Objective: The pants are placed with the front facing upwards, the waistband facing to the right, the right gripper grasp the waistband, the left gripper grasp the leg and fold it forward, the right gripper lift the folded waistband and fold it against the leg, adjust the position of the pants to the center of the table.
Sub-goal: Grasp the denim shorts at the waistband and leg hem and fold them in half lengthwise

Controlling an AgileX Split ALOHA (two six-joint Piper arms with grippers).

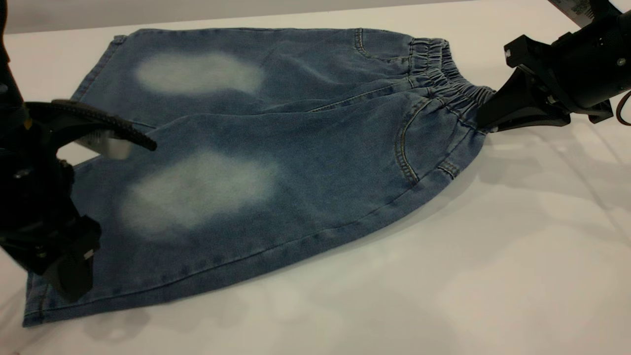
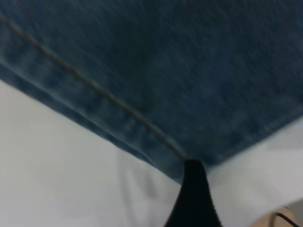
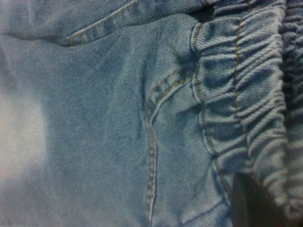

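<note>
The blue denim pants (image 1: 276, 148) lie flat, front up, on the white table (image 1: 493, 256), legs to the left. Their ruched waistband (image 1: 451, 81) points right. My right gripper (image 1: 485, 121) comes in from the right, its wedge fingers closed to a point on the waistband's near end. In the right wrist view one dark finger (image 3: 253, 203) presses into the gathered waistband (image 3: 246, 94). My left gripper (image 1: 111, 217) stands wide open at the near leg's hem, ridged finger (image 1: 103, 125) above the cloth. In the left wrist view a black fingertip (image 2: 191, 189) hovers over the stitched hem's corner.
Bare white tabletop (image 1: 443, 296) spreads in front of and to the right of the pants. The table's far edge (image 1: 246, 18) runs just behind the far leg.
</note>
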